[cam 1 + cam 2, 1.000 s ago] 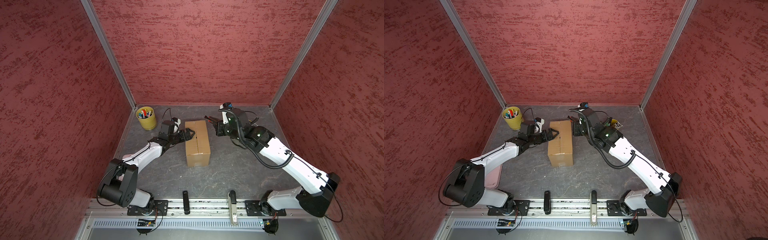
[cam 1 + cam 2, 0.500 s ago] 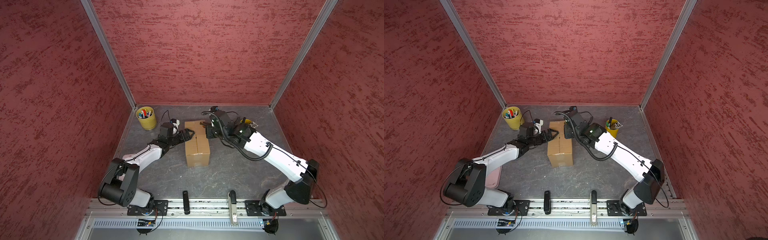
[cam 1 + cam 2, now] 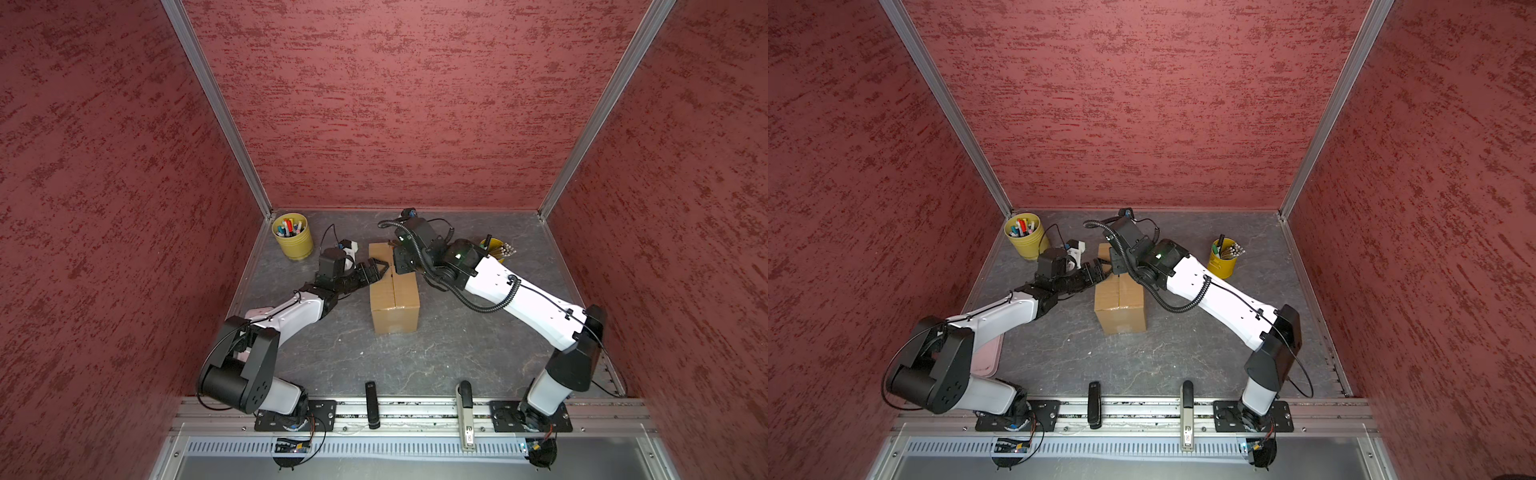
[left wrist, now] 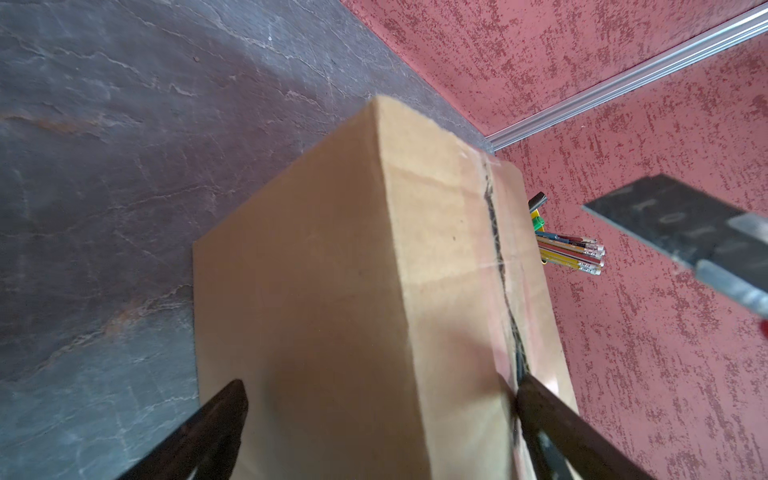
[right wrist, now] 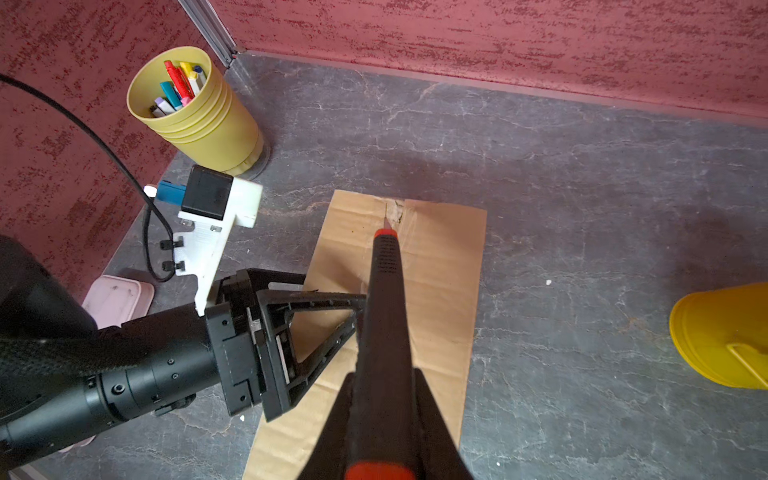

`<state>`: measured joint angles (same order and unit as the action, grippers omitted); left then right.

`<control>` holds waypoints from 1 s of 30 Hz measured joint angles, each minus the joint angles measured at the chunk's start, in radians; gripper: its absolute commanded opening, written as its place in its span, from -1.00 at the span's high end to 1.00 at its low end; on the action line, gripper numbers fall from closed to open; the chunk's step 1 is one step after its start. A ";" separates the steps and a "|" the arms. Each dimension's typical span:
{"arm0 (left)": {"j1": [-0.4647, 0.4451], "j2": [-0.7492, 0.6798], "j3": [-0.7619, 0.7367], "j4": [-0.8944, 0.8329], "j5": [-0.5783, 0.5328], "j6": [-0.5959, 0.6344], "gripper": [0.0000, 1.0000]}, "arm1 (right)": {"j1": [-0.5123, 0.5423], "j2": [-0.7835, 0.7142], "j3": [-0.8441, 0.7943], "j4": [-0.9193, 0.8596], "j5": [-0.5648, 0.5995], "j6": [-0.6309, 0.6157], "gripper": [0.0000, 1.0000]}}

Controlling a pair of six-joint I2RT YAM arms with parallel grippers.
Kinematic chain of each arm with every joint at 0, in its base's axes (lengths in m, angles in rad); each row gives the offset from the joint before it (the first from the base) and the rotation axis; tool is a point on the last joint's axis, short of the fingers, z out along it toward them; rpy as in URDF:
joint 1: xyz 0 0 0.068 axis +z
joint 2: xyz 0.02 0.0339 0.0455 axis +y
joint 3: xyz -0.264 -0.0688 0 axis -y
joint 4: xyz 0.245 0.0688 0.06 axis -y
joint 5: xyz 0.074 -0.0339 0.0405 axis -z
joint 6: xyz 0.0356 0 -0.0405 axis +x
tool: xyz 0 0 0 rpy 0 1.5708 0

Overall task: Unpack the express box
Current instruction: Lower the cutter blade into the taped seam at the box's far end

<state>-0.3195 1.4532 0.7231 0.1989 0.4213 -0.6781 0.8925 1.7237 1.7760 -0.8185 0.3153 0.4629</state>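
The express box (image 3: pixel 392 291) stands on the grey counter (image 3: pixel 415 361), about midway across it and nearer the back wall than the arms' bases. Its long axis points at that wall and its flaps lie flat. From where I stand the left hand (image 3: pixel 376 269) is spread wide and straddles the box's upper left edge. In its wrist view one of its fingers (image 4: pixel 220 419) hangs beside the box's left wall. The other lies on the lid with its tip at the centre seam (image 4: pixel 494 249), which shows as a dark ragged line down the tape. Whether the outer finger touches the cardboard I cannot tell. The right hand (image 5: pixel 386 407) reaches over the box's far end from the right and is pinched on a black knife (image 5: pixel 384 316) with a red collar. The thin blade points at the seam close to the box's far edge, beside a small torn notch, though I cannot say if it is biting in. A yellow marker cup (image 3: pixel 293 239) sits off the box's far left corner. A yellow pencil cup (image 3: pixel 1223 259) sits off its far right side, well apart from it. A pink tray (image 3: pixel 988 353) lies to the box's near left, mostly under the left arm.
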 measured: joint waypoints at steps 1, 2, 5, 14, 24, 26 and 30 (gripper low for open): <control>0.000 0.000 -0.004 0.005 0.000 -0.005 -0.99 | 0.002 0.011 0.010 -0.006 0.005 -0.003 1.00; 0.000 0.000 -0.007 0.011 0.001 -0.008 -0.99 | 0.002 0.022 0.021 -0.013 0.010 -0.007 1.00; 0.000 -0.007 -0.021 0.027 0.000 -0.023 -1.00 | 0.003 0.048 0.045 -0.030 0.026 -0.016 1.00; 0.000 -0.015 -0.039 0.046 0.004 -0.042 -0.99 | 0.004 0.083 0.065 -0.064 0.053 -0.039 1.00; 0.000 -0.015 -0.040 0.048 0.004 -0.045 -0.99 | 0.004 0.117 0.107 -0.073 0.071 -0.054 1.00; 0.000 -0.015 -0.041 0.050 0.004 -0.047 -0.99 | 0.004 0.126 0.116 -0.076 0.074 -0.057 1.00; 0.000 -0.015 -0.048 0.058 0.005 -0.048 -0.99 | 0.004 0.132 0.118 -0.077 0.075 -0.060 1.00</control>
<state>-0.3191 1.4384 0.6746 0.2565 0.4263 -0.7265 0.8963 1.8561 1.8938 -0.8959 0.3904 0.4026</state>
